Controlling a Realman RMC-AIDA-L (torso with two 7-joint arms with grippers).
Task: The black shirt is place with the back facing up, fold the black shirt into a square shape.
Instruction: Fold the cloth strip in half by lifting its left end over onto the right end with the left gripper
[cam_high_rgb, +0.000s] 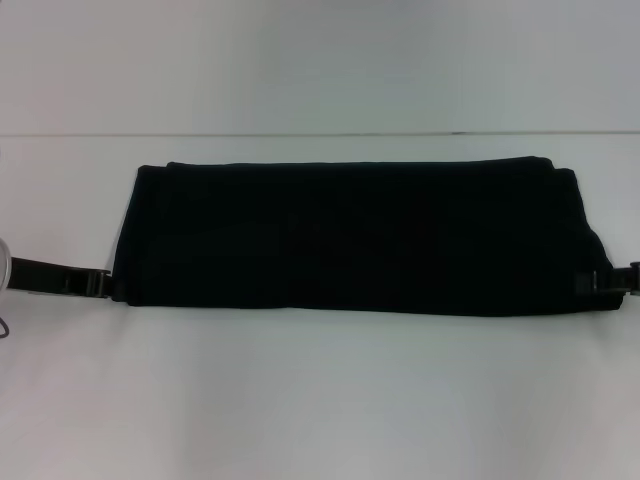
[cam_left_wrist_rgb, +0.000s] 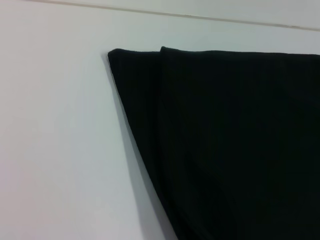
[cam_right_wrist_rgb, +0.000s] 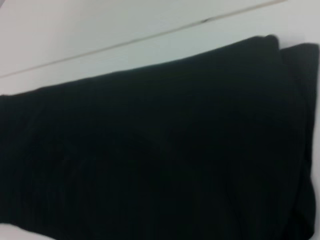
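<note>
The black shirt (cam_high_rgb: 350, 238) lies flat on the white table, folded into a long band running left to right, plain side up. No lettering shows. My left gripper (cam_high_rgb: 98, 283) is low at the band's near left corner, right against its edge. My right gripper (cam_high_rgb: 588, 282) is low at the near right corner and overlaps the cloth's edge. The left wrist view shows the shirt's left end (cam_left_wrist_rgb: 225, 140) with two stacked layers at its far corner. The right wrist view shows the band (cam_right_wrist_rgb: 160, 155) with layered folds at its right end.
The white table (cam_high_rgb: 320, 400) stretches in front of and behind the shirt. A thin seam line (cam_high_rgb: 320, 134) runs across the table behind it. The left arm's body (cam_high_rgb: 5, 265) shows at the left edge of the head view.
</note>
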